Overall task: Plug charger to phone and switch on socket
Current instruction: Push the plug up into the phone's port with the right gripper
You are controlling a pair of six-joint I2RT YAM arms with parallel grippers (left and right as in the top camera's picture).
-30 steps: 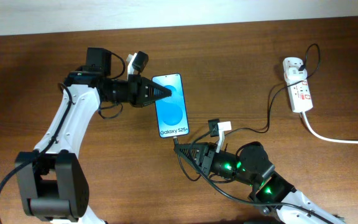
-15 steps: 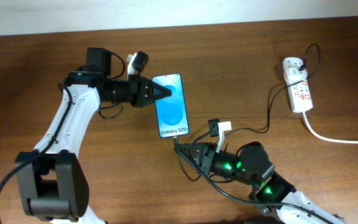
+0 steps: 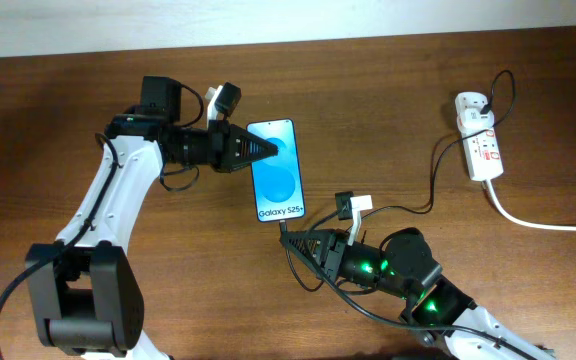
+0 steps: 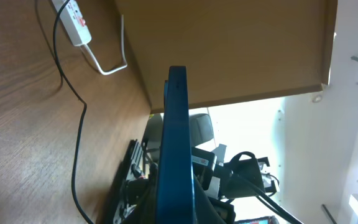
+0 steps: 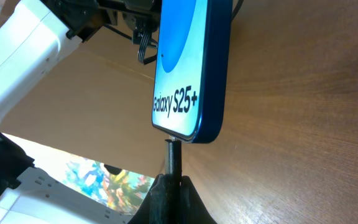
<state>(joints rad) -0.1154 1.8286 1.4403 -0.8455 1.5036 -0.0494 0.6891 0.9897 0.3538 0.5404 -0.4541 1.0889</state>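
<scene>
— Has anything shifted?
— Hardly. Nearest, the right claw stays pinched on the thin black charger cable's connector tip. The tip meets the bottom edge of the slim blue-screened phone. I cannot tell whether it is fully seated.
— And the phone?
— Mid-tabletop, its left edge clamped by the left claw. The white power-strip socket lies far right, so I judge switching remains.

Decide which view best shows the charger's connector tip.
The right wrist view: the connector tip stands large at the phone's bottom edge. Overhead shows it only as a tiny dark speck; the left wrist view shows only the phone edge-on.
</scene>
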